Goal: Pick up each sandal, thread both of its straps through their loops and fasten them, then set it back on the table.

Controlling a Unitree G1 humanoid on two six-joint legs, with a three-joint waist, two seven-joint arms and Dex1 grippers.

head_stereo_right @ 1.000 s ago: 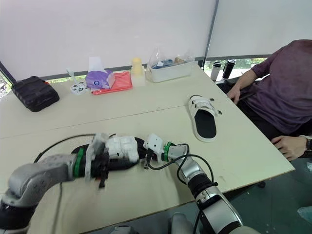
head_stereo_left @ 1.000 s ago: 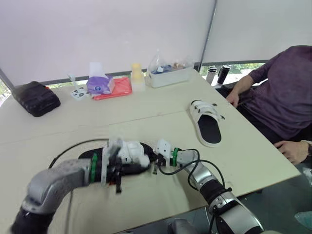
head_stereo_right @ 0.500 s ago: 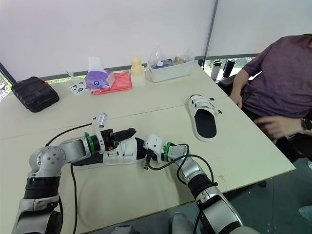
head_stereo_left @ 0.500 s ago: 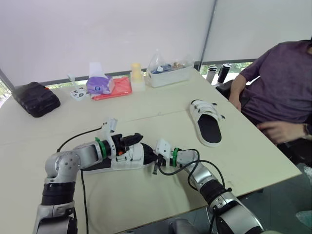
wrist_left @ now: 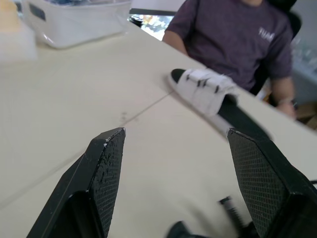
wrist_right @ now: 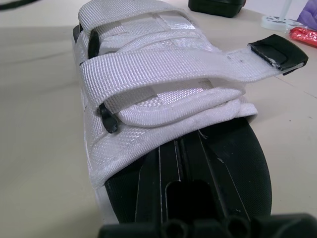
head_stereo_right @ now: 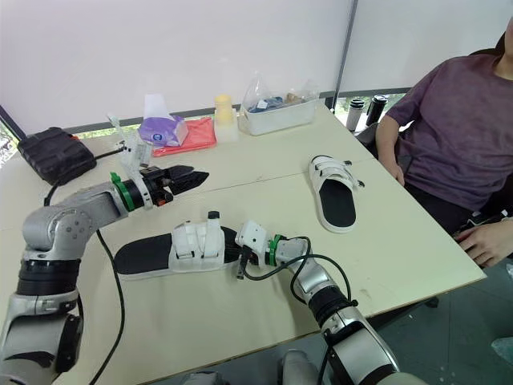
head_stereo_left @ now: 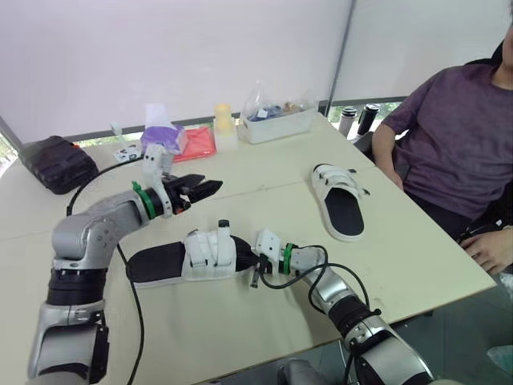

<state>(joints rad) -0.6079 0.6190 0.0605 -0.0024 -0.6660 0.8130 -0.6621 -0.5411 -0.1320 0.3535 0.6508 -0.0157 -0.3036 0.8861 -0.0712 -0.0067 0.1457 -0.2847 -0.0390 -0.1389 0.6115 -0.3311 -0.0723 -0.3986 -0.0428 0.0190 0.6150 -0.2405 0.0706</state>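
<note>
We see the black-soled sandal with white webbing straps (head_stereo_left: 192, 257) near the beige tabletop's (head_stereo_left: 264, 172) front edge. The left gripper (head_stereo_left: 213, 184) hovers over open tabletop behind it, jaws wide and empty. The right gripper (head_stereo_left: 255, 265) sits at the sandal's end; we cannot tell its grip. The 2nd matching sandal (head_stereo_left: 341, 200) lies near the right edge.

The far sandal (wrist_left: 205, 91) is blurred, its straps possibly fastened; the person (head_stereo_left: 457, 136) is cut off at the edge.
</note>
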